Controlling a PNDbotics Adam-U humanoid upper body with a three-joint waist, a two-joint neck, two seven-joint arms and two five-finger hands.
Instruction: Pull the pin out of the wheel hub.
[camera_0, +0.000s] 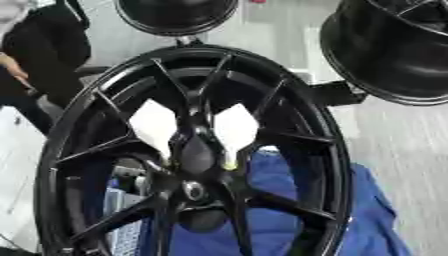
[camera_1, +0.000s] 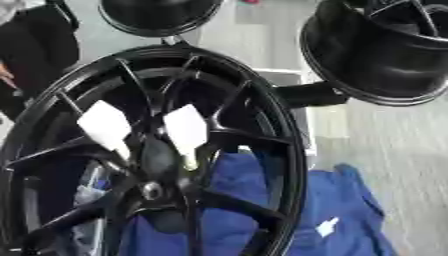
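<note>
A large black wheel (camera_0: 79, 125) with thin spokes stands upright and fills the middle of both views. Its hub (camera_0: 194, 190) lies low in the middle and shows a small silver round part. Just above and to the right of the hub, a small yellowish piece (camera_0: 230, 164) sits by a spoke, below a white patch; I cannot make out what it is. A dark oval shape (camera_0: 198, 154) lies above the hub. Neither of my hands shows in either view.
Two more black wheels hang behind, one at the top (camera_0: 175, 15) and one at the upper right (camera_0: 394, 50). A blue cloth (camera_1: 350, 210) lies behind and to the right of the wheel. A person in black (camera_0: 44, 45) stands at the upper left.
</note>
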